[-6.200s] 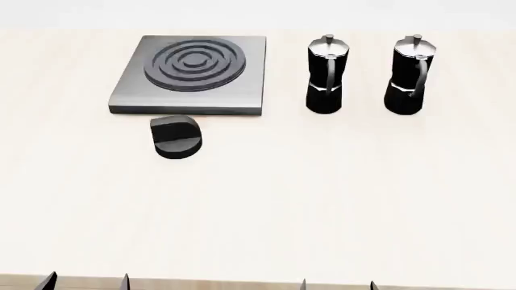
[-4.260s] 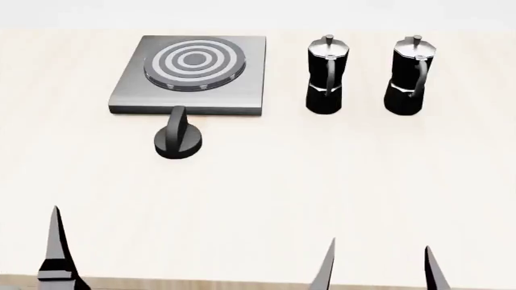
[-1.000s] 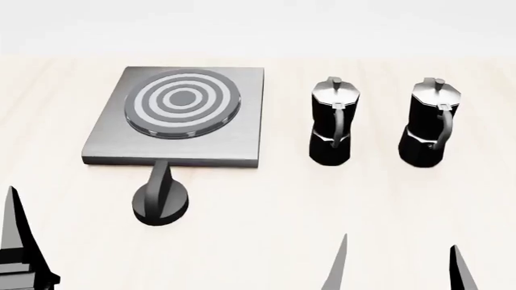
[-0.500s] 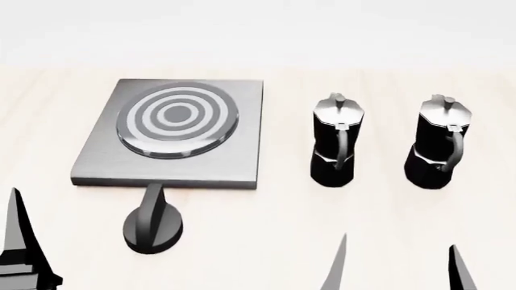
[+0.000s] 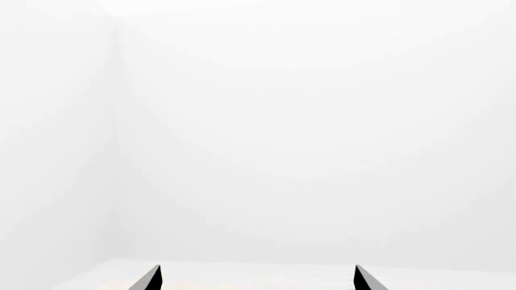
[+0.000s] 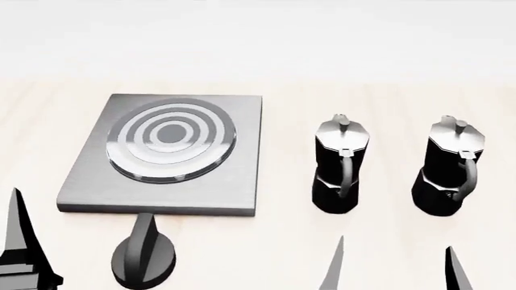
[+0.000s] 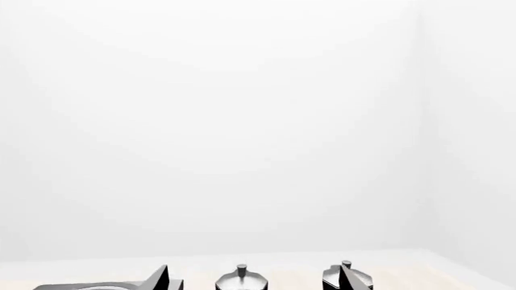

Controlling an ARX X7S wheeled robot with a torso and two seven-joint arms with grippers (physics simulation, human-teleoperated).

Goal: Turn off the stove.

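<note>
The stove (image 6: 234,169) is a flat grey metal plate on the pale table, left of centre in the head view. Its round burner (image 6: 171,140) shows light concentric rings. The small black knob (image 6: 144,258) stands just in front of the plate, its raised bar pointing at the plate. My right gripper (image 6: 395,272) is open and empty, low in the view in front of the moka pots. My left gripper (image 5: 256,281) is open and empty; in the head view only one of its fingers (image 6: 19,241) shows, left of the knob. Neither gripper touches anything.
Two tall black-and-silver moka pots (image 6: 339,166) (image 6: 451,175) stand side by side right of the stove; their tops show in the right wrist view (image 7: 241,279). Behind the table is a plain white wall.
The stove, knob and pots have slid down the head view and look larger, as the view moved closer. Both grippers keep about the same place in the view.
</note>
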